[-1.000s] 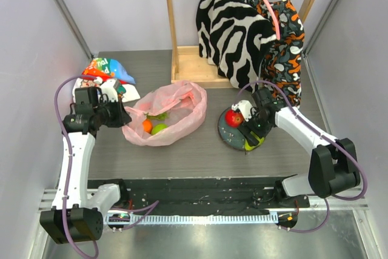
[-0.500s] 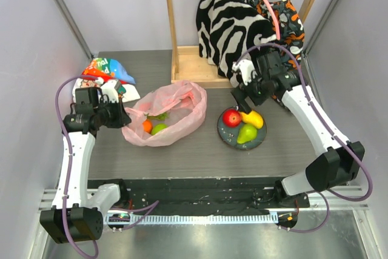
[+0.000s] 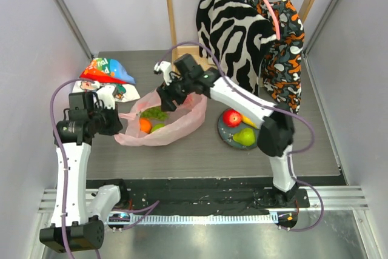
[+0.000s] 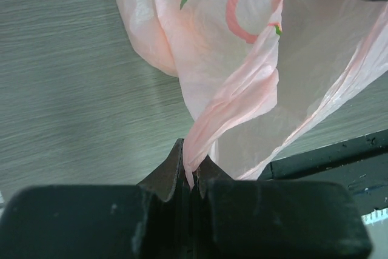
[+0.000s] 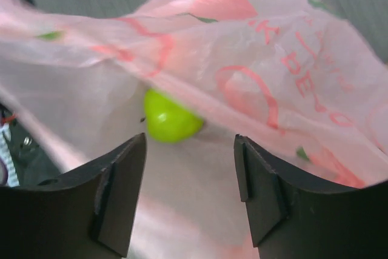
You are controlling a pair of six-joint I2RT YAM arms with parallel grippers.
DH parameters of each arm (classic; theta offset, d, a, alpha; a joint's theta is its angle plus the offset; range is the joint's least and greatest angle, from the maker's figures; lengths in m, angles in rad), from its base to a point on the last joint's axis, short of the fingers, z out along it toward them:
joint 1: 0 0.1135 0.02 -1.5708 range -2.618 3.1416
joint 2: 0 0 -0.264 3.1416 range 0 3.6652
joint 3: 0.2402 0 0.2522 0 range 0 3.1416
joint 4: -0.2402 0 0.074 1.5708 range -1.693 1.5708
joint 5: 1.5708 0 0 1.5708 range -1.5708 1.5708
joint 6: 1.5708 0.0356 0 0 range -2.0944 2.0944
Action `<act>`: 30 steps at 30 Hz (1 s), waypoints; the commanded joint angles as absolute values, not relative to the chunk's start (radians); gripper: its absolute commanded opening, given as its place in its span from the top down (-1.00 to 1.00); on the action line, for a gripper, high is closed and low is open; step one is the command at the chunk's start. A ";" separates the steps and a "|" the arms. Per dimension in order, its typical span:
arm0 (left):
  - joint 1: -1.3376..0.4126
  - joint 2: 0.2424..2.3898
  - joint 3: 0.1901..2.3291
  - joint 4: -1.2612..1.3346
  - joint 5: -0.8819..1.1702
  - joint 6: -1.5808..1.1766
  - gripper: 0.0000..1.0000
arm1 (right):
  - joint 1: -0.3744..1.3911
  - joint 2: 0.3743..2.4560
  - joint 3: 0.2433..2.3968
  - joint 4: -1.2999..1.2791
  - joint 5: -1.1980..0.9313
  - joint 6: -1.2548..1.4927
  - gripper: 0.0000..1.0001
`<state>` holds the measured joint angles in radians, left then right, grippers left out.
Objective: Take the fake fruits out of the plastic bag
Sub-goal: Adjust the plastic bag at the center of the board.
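Observation:
The pink plastic bag (image 3: 182,119) lies open on the table at centre left. Inside it I see an orange (image 3: 145,125), a green apple (image 3: 158,128) and a green grape bunch (image 3: 155,113). My left gripper (image 3: 114,123) is shut on the bag's left edge (image 4: 200,150) and pulls it taut. My right gripper (image 3: 167,102) is open and empty over the bag's mouth; its view shows the green apple (image 5: 170,119) just beyond the fingers. A red apple (image 3: 231,117), a green pear (image 3: 245,137) and a yellow piece (image 3: 248,122) lie on a dark plate (image 3: 225,134).
A cartoon-printed white bag (image 3: 106,74) lies at the far left. A wooden rack (image 3: 188,68) with zebra-print and orange patterned clothes (image 3: 239,28) stands at the back. The black front rail (image 3: 194,189) runs along the near edge.
My right arm swung from the plate leftward across the table and now hovers open over the bag's mouth. My left gripper pulled the bag's edge a little to the left.

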<state>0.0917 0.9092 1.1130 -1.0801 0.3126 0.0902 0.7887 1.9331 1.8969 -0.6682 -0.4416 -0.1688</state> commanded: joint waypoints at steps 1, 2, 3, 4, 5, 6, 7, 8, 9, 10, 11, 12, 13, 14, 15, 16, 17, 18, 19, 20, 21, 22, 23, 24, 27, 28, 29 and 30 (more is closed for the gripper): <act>0.089 0.890 1.189 -1.147 0.252 0.129 1.00 | 0.819 2.089 1.983 -0.613 -0.411 -0.005 -0.31; 0.090 0.879 1.204 -1.157 0.227 0.144 1.00 | 0.831 2.092 1.962 -0.615 -0.394 -0.002 -0.30; 0.091 0.871 1.209 -1.170 0.209 0.165 1.00 | 0.842 2.080 1.939 -0.612 -0.391 -0.003 -0.29; 0.091 0.862 1.200 -1.177 0.195 0.208 1.00 | 0.869 2.069 1.913 -0.606 -0.390 -0.008 -0.30; 0.091 0.836 1.187 -1.180 0.178 0.234 1.00 | 0.880 2.053 1.855 -0.603 -0.382 -0.011 -0.31; 0.091 0.819 1.166 -1.175 0.148 0.256 1.00 | 0.891 2.027 1.827 -0.597 -0.376 -0.014 -0.32; 0.091 0.802 1.117 -1.167 0.137 0.309 1.00 | 0.916 2.013 1.801 -0.592 -0.370 -0.020 -0.33; 0.091 0.784 1.095 -1.169 0.133 0.334 1.00 | 0.926 2.002 1.757 -0.591 -0.362 -0.041 -0.34; 0.089 0.752 1.077 -1.178 0.135 0.356 1.00 | 0.937 1.993 1.735 -0.592 -0.350 -0.051 -0.36; 0.089 0.735 1.059 -1.189 0.135 0.380 1.00 | 0.951 1.974 1.715 -0.592 -0.341 -0.055 -0.37; 0.089 0.721 1.030 -1.210 0.130 0.417 1.00 | 0.956 1.965 1.676 -0.588 -0.328 -0.048 -0.40; 0.090 0.695 1.017 -1.222 0.120 0.437 1.00 | 0.956 1.953 1.654 -0.580 -0.324 -0.046 -0.41; 0.091 0.683 0.994 -1.238 0.112 0.455 1.00 | 0.971 1.941 1.626 -0.574 -0.315 -0.045 -0.43; 0.091 0.670 0.985 -1.259 0.106 0.495 1.00 | 0.980 1.930 1.615 -0.572 -0.307 -0.049 -0.45; 0.091 0.641 0.974 -1.269 0.101 0.511 1.00 | 0.991 1.919 1.602 -0.566 -0.278 -0.055 -0.47; 0.091 0.629 0.954 -1.275 0.086 0.521 1.00 | 1.005 1.898 1.580 -0.563 -0.264 -0.061 -0.50; 0.089 0.617 0.948 -1.282 0.086 0.537 1.00 | 1.023 1.890 1.569 -0.557 -0.246 -0.064 -0.56; 0.090 0.601 0.945 -1.288 0.089 0.538 1.00 | 1.031 1.885 1.566 -0.543 -0.218 -0.063 -0.59; 0.091 0.595 0.943 -1.290 0.092 0.537 1.00 | 1.029 1.888 1.594 -0.538 -0.209 -0.063 -0.59; 0.091 0.594 0.946 -1.295 0.095 0.523 1.00 | 1.031 1.911 1.621 -0.537 -0.200 -0.064 -0.59; 0.091 0.595 0.946 -1.295 0.098 0.512 1.00 | 1.028 1.936 1.655 -0.537 -0.201 -0.072 -0.60; 0.091 0.595 0.946 -1.293 0.098 0.505 1.00 | 1.029 1.960 1.734 -0.537 -0.215 -0.072 -0.60; 0.091 0.597 0.946 -1.290 0.095 0.496 1.00 | 1.029 2.020 1.776 -0.538 -0.222 -0.068 -0.60; 0.091 0.597 0.950 -1.287 0.095 0.474 1.00 | 1.029 2.049 1.813 -0.540 -0.225 -0.046 -0.60; 0.091 0.600 0.966 -1.273 0.100 0.439 1.00 | 1.029 2.132 1.907 -0.538 -0.230 -0.002 -0.66; 0.091 0.606 0.972 -1.273 0.106 0.434 1.00 | 1.029 2.146 1.920 -0.534 -0.224 0.056 -0.70; 0.091 0.607 0.977 -1.273 0.113 0.428 1.00 | 1.028 2.157 1.925 -0.529 -0.216 0.078 -0.76; 0.091 0.609 0.986 -1.275 0.117 0.420 1.00 | 1.029 2.177 1.930 -0.529 -0.224 0.090 -0.77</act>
